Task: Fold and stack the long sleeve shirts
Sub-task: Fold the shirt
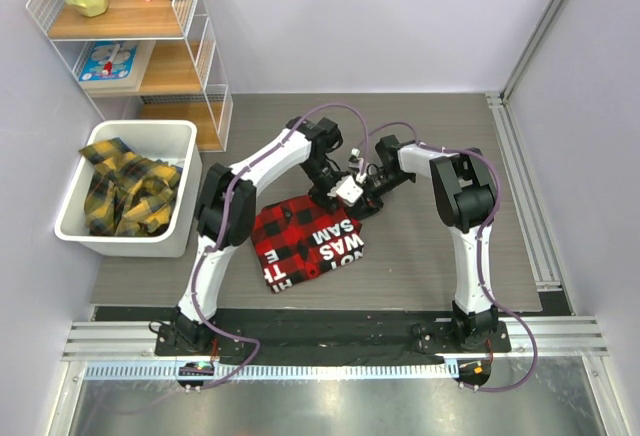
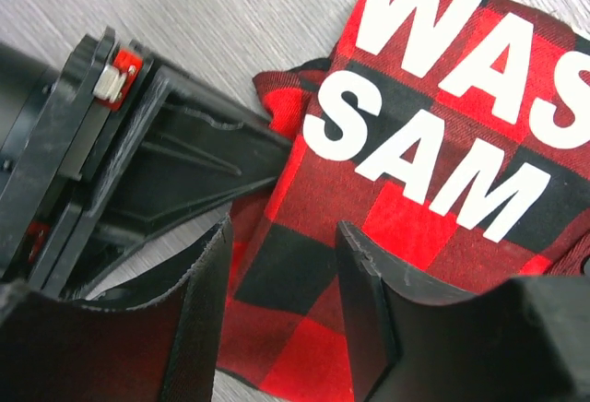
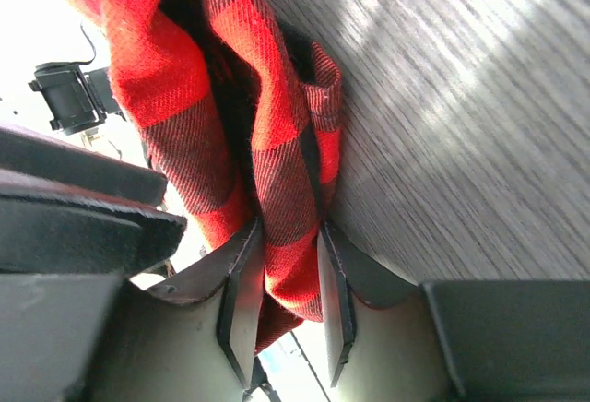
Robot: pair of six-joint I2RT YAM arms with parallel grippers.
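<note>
A red-and-black checked flannel shirt [image 1: 300,246] with white block lettering lies as a compact, roughly square bundle in the middle of the grey wood-grain desk [image 1: 430,256], lettered side up, with both arms bent over its far right corner.

The right gripper [image 3: 288,264] is pinching a bunched fold of the red cloth, with fabric pressed against both pads and the corner raised off the desk. Just beside it, the left gripper [image 2: 284,264] stands spread over the same edge. Flat check shows between its two fingers and the words "WAS" and "SAM" lie just beyond them. It holds nothing that can be seen.

The step in hand appears to be another fold across the bundle. To do it well, the left gripper likely needs to settle onto the edge and take all the layers. Both corners should then rise together and travel low, so the rest of the bundle does not drag or open. The two grippers sit very close, so they risk knocking each other.

To the left, well apart, yellow-and-black checked shirts [image 1: 125,191] lie heaped and unfolded in a white plastic bin [image 1: 130,241], so most of the task looks undone. A wire shelf unit [image 1: 205,46] stands behind the bin.
</note>
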